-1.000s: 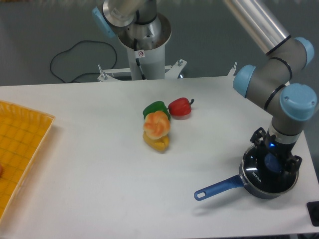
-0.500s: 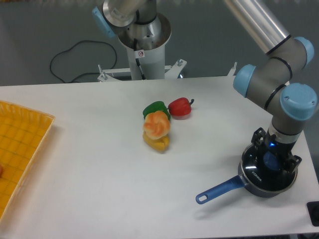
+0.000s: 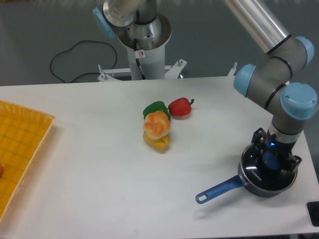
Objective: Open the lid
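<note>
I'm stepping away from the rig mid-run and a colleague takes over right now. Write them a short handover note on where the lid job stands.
Tool: down over the pan, fingers on either side of the blue round knob; whether they are clamped on it cannot be told from this view.
Things: the round dark glass lid with metal rim sits on the blue-handled saucepan at the table's front right. It looks seated, not raised.
Done: the approach to the knob.
Left: confirm the grip, lift the lid clear and set it down.
Elsewhere: a red pepper, a green pepper and yellow and orange toy foods mid-table; a yellow tray at the left edge.
</note>
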{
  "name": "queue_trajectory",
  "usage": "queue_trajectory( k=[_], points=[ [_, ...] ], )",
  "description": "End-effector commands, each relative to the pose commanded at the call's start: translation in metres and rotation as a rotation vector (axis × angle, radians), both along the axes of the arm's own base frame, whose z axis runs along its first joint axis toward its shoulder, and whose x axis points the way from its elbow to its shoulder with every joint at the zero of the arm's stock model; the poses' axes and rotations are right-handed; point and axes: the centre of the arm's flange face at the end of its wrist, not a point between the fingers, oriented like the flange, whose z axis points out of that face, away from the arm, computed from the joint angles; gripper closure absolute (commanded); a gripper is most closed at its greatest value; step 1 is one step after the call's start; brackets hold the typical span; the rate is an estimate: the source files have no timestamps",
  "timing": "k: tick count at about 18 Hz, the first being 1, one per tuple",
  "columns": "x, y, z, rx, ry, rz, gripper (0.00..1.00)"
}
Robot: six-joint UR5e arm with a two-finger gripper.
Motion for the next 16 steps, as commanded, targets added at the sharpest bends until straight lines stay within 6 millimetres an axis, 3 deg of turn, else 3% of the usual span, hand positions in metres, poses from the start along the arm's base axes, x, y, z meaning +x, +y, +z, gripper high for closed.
queue_trajectory(
  k=[16],
  points=[
    [0.011, -0.012, 0.009, -0.003, -0.050, 0.021, 0.33]
  ],
)
